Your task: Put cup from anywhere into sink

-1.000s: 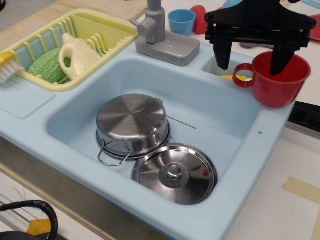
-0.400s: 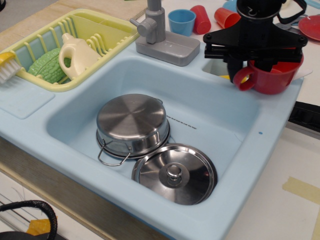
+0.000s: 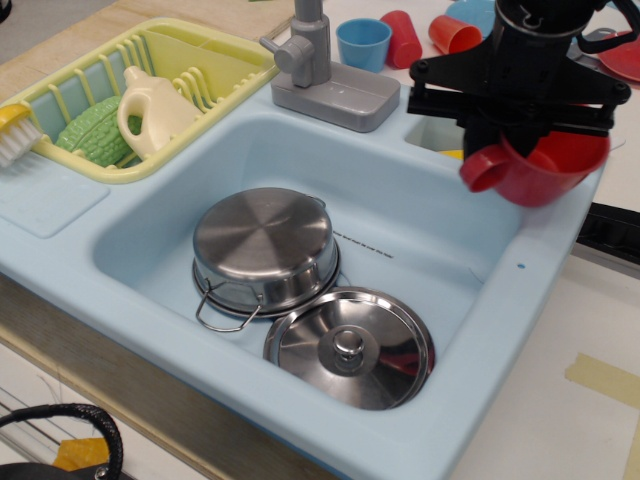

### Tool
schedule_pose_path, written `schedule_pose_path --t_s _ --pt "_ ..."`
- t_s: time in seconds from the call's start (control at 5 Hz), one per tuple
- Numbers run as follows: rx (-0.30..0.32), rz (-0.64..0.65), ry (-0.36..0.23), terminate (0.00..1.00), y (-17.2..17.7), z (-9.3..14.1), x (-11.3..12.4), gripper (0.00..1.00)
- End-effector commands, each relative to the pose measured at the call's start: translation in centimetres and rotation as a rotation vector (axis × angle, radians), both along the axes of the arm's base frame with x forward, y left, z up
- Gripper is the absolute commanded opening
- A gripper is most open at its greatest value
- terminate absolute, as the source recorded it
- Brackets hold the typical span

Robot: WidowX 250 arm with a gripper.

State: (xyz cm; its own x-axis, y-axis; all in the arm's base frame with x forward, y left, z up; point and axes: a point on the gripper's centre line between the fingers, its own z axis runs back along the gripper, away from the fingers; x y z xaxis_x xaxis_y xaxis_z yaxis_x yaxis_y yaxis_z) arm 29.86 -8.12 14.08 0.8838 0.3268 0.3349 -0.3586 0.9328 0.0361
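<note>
Starting with the biggest thing, we see the light blue sink filling most of the view on the desk, its deep basin already holding an upside-down steel pot and, touching it on the near side, a flat steel lid. Along the left rim sits the yellow dish rack with a cream bottle and a green vegetable in it. At the back rim stands the grey faucet.

Next in size, our black gripper hangs over the sink's right rim with its jaws clenched on the red cup. That cup appears lifted off the rim and tilted, its loop handle pointing left toward the basin; it is not yet inside.

Smallest, behind the faucet, stand a blue cup and two little red cups, well apart from our work.

We judge the risks to be these. A tilted hold on glossy plastic could slip, dropping the cup onto the rim and letting it bounce out to the desk. Free basin floor lies mostly on the right; a release too far left would land it on the pot or lid, where it might tip or rattle them.
</note>
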Motion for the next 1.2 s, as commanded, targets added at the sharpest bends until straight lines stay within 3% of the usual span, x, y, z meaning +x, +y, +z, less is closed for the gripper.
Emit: schedule_pose_path --t_s 0.0,0.2,0.4,0.8,1.0 --pt "0.089 0.033 -0.036 0.0 1.8 2.9 -3.2 0.0" --pt "0.117 0.031 0.018 0.0 2.9 3.8 -5.6 0.0" --pt "0.132 -0.046 -0.009 0.0 4.3 3.9 -8.4 1.0" --pt "0.132 -0.046 -0.009 0.0 4.3 3.9 -8.4 1.0" --pt "0.132 -0.046 -0.009 1.0 4.3 3.9 -8.4 1.0"
